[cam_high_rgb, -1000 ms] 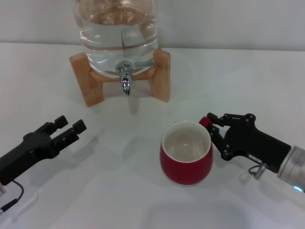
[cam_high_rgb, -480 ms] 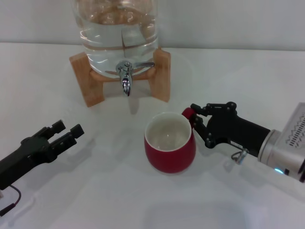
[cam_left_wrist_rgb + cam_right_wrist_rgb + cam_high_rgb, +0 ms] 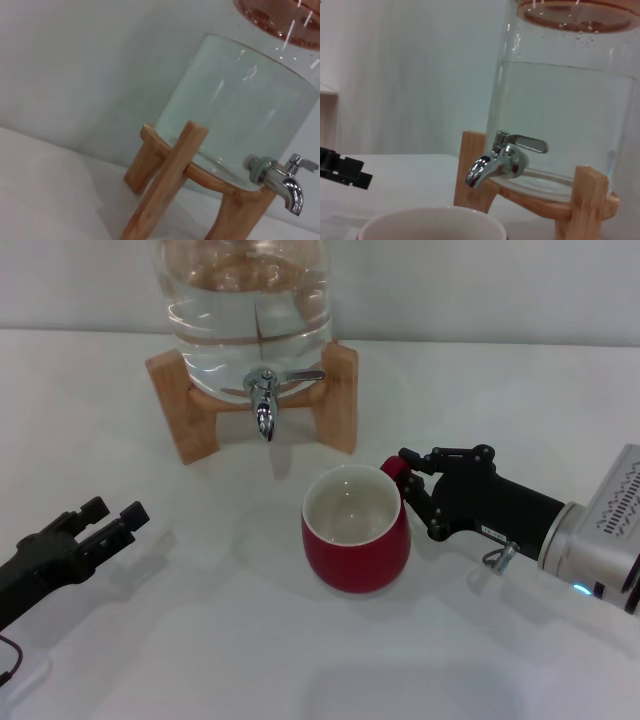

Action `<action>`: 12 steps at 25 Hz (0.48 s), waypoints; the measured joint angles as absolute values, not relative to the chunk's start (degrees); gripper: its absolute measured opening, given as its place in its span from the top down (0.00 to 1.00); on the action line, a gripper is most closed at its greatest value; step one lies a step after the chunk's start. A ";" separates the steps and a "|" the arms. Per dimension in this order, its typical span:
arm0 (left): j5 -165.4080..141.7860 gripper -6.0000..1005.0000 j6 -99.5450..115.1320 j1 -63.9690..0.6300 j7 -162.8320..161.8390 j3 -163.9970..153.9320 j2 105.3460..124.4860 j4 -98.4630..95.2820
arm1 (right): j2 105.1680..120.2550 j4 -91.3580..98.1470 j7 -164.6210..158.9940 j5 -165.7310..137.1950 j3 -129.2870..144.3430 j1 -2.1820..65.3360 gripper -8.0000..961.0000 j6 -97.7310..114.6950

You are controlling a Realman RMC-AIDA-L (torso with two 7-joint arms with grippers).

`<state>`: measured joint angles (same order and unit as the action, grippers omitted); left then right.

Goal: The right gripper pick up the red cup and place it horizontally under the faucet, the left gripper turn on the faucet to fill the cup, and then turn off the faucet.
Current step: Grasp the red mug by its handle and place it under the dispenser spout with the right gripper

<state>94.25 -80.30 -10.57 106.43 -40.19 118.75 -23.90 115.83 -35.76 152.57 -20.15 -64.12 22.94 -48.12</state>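
The red cup (image 3: 355, 535) stands upright with its off-white inside showing, in front of and a little right of the faucet (image 3: 264, 402). My right gripper (image 3: 408, 476) is shut on the cup's small red handle (image 3: 393, 470), reaching in from the right. The faucet is a chrome spigot on the clear water jar (image 3: 250, 300), with its lever pointing sideways. No water runs from it. My left gripper (image 3: 114, 512) is open and empty at the left, well away from the faucet. In the right wrist view the cup's rim (image 3: 432, 222) lies below the faucet (image 3: 497, 162). The faucet also shows in the left wrist view (image 3: 281, 182).
The jar rests on a wooden stand (image 3: 340, 395) at the back of the white table (image 3: 200, 640). The stand's legs flank the faucet. The left gripper (image 3: 342, 170) shows far off in the right wrist view.
My right gripper has carried the cup left and toward the faucet, most of it before the last half second. My left gripper has drawn back to the left and nearer the table's front.
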 joint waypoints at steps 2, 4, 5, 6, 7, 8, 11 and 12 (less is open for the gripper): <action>94.22 0.16 -80.31 -10.56 106.43 -40.15 118.77 -23.91 | 115.84 -35.85 152.57 -19.90 -64.13 23.29 0.86 -47.12; 94.21 0.16 -80.32 -10.57 106.43 -40.15 118.78 -23.91 | 115.84 -36.13 152.58 -19.49 -63.98 23.89 0.86 -45.28; 94.21 0.16 -80.32 -10.59 106.43 -40.15 118.78 -23.91 | 115.87 -36.27 152.58 -19.08 -63.68 24.36 0.86 -44.12; 94.21 0.16 -80.33 -10.60 106.43 -40.15 118.79 -23.91 | 115.88 -36.31 152.57 -18.58 -63.21 25.01 0.86 -43.19; 94.21 0.16 -80.33 -10.61 106.43 -40.16 118.80 -23.91 | 115.92 -36.31 152.58 -18.22 -62.83 25.48 0.86 -42.74; 94.21 0.16 -80.35 -10.59 106.43 -40.16 118.80 -23.91 | 115.99 -36.13 152.57 -17.49 -62.28 26.21 0.86 -42.33; 94.21 0.16 -80.41 -10.53 106.43 -40.17 118.82 -23.91 | 116.16 -35.84 152.58 -16.55 -61.47 27.53 0.86 -40.92; 94.21 0.16 -80.44 -10.51 106.43 -40.17 118.82 -23.91 | 116.17 -35.93 152.58 -16.29 -61.05 28.07 0.86 -39.69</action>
